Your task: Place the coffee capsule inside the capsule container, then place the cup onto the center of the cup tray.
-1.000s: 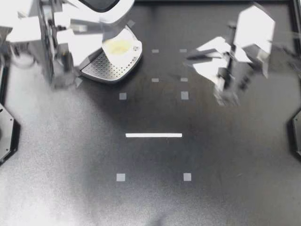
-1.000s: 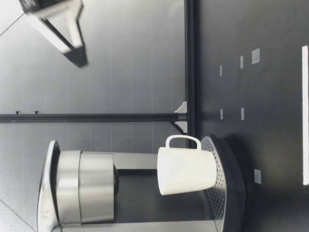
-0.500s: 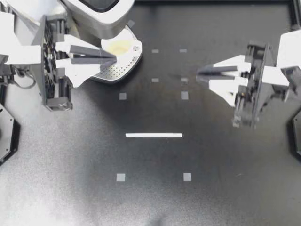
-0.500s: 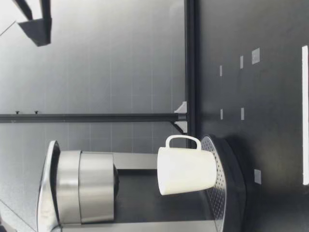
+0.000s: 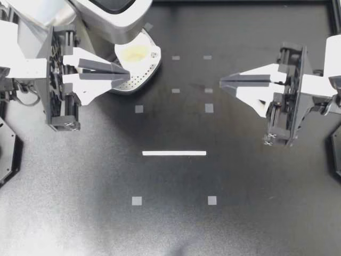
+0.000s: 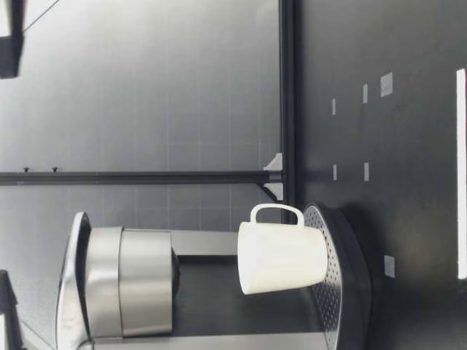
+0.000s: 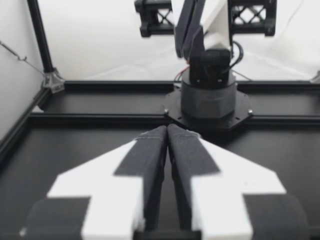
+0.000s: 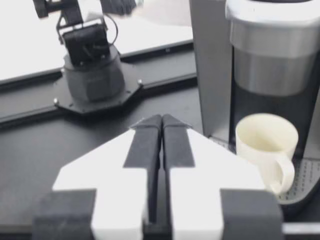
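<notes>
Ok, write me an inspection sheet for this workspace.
Surface: dark table with white tape marks.
Job's things: cup upright on the cup tray, under the coffee machine; capsule not seen.
Clutter: nothing seen.
End effectors: left end effector shut, empty, near the cup tray; right end effector shut, empty, over bare table.
Cables: wires at the left arm.
Surroundings: black frame rail; pale wall behind.

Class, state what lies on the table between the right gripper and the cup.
In the top view, between my right gripper and the cup there is only bare table with small grey tape squares, then the cup tray's rim.
</notes>
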You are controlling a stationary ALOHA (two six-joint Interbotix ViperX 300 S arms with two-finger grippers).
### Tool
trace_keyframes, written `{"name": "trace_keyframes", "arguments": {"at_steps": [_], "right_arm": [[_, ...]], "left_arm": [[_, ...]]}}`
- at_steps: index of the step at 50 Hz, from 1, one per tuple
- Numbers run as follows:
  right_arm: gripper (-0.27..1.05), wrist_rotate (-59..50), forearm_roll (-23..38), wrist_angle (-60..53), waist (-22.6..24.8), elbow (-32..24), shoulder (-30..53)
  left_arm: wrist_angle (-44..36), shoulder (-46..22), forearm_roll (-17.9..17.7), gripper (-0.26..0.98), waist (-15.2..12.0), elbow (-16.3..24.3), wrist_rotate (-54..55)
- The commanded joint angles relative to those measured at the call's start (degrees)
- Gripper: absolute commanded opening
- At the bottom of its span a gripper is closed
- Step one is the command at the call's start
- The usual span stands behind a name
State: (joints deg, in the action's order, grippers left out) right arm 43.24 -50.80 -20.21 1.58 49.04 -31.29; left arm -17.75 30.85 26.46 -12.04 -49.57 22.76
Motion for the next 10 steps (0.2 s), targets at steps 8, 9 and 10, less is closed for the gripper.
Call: {"name": "trace_keyframes", "arguments": {"at_steps": [8, 9, 10], "right_arm": [[0.14, 0.09, 0.26, -0.53, 0.44, -2.55, 0.18], [0.14, 0.09, 0.26, -0.53, 0.44, -2.55, 0.18], [0.14, 0.09, 0.26, -0.53, 0.44, -2.55, 0.09]], "left_arm": [[-2.64, 0.79, -0.26, 0.18, 0.09, -0.09, 0.09], [-2.90, 0.79, -0.18, 0.18, 0.09, -0.09, 0.09], [-3.16, 0.79, -0.18, 0.18, 0.09, -0.18, 0.00]]}}
